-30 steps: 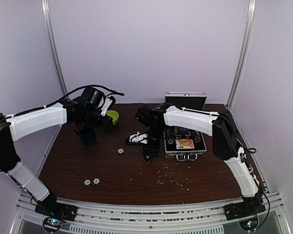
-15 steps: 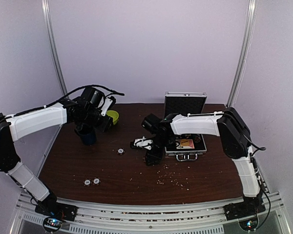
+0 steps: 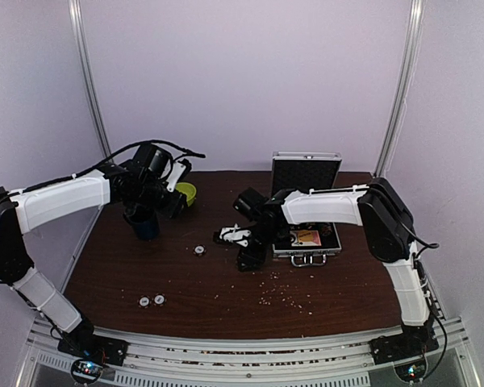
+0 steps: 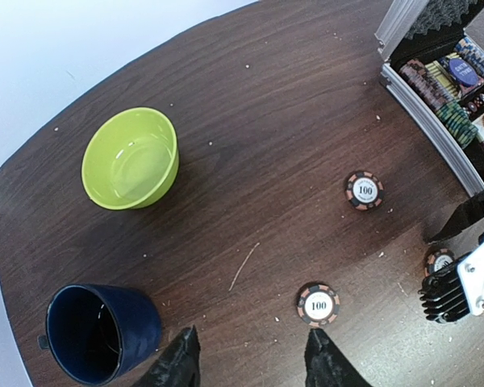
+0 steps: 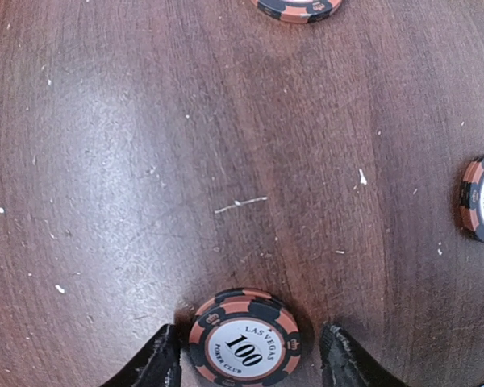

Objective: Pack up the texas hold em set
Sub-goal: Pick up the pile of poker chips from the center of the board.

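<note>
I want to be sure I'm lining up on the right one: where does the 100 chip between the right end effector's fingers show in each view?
Right wrist: 100 chip at bottom centre, between the right end effector fingers.
Left wrist: at the right edge, partly covered by that end effector.
Top external: not seen; presumably under the end effector, left of the silver case.
Shared landmark: the right end effector, in all three views.

Beneath my wrist, a round, glossy lime-green bowl (image 4: 131,159) sits upright on the dark brown wooden table (image 4: 250,153). A dark blue cylindrical mug (image 4: 141,324) stands upright near it, not touching. Pale crumbs (image 3: 286,298) speckle the tabletop.
</note>
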You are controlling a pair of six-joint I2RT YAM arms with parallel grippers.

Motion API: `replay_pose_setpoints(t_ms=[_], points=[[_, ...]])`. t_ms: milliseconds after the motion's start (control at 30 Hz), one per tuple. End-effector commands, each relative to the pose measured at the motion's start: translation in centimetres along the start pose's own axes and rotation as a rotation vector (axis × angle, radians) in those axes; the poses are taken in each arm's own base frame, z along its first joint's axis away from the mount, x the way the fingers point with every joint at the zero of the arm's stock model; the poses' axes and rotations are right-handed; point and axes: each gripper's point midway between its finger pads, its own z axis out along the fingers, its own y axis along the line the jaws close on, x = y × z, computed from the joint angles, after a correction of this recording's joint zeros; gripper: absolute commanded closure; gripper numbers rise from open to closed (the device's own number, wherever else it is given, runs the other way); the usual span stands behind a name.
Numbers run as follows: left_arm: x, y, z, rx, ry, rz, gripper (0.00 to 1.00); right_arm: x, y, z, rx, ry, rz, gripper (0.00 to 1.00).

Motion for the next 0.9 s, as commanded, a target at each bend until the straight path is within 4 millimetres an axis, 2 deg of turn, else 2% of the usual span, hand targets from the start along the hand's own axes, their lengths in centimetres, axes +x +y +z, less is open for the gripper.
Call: replay_pose_setpoints(t_ms=[0,233,500,667,867], points=[[-1.0,0.2,0.1,0.009,-0.039,-0.01,0.55,0.6,-0.2,0.0,0.028,0.019,0.0,0.42],[-0.9,0.3,0.3,0.009,-0.033,-0.011,0.55,1.6,0.5,0.7,-0.005,0.046,0.006,0.48],[-0.7,0.4,0.6,0.006,-0.023,-0.009,0.55,2.1,1.2,1.5,-0.048,0.068,0.017,0.67],[-0.6,0.5,0.7,0.001,-0.017,-0.004,0.55,1.3,0.5,0.2,0.009,0.044,0.02,0.7],[-0.4,0.8,0.9,-0.01,-0.012,-0.007,0.56,-0.5,0.8,-3.0,0.006,-0.023,0.024,0.71]])
